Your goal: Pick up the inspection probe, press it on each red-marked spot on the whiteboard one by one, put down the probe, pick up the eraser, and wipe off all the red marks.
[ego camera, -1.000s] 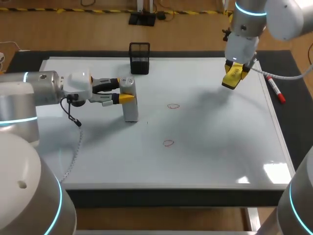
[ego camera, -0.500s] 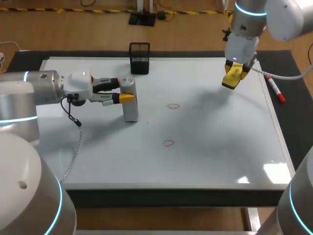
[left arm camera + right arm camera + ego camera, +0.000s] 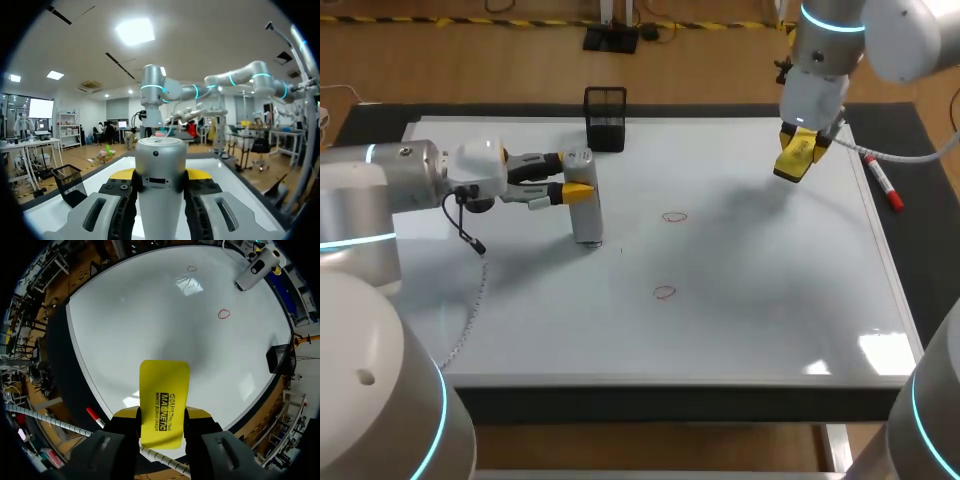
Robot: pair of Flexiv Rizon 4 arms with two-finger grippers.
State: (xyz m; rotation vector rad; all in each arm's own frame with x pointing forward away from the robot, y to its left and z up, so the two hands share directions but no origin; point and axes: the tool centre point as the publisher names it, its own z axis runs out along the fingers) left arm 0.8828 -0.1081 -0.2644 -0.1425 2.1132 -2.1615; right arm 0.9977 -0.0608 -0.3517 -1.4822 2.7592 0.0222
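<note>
The grey cylindrical probe [image 3: 585, 210] stands upright on the left half of the whiteboard [image 3: 760, 280], its base at or just above the surface. My left gripper [image 3: 572, 174] is shut on its upper part; in the left wrist view the probe [image 3: 160, 185] fills the gap between the yellow tips of that gripper [image 3: 160, 175]. Two red marks [image 3: 674, 216] [image 3: 665, 292] lie right of the probe. My right gripper [image 3: 800, 146] hangs over the board's far right, shut on the yellow eraser [image 3: 793, 157]. The right wrist view has the eraser [image 3: 163, 402], both marks [image 3: 224, 314] [image 3: 192, 268] and the probe [image 3: 256, 269].
A black mesh basket [image 3: 605, 118] stands at the board's far edge, just behind the probe. A red-capped marker [image 3: 883, 181] lies on the dark mat off the board's right edge. A thin cable [image 3: 470, 238] dangles from my left wrist over the board.
My left gripper and the probe have shifted slightly up and toward the far edge. The right arm and eraser have not moved.
</note>
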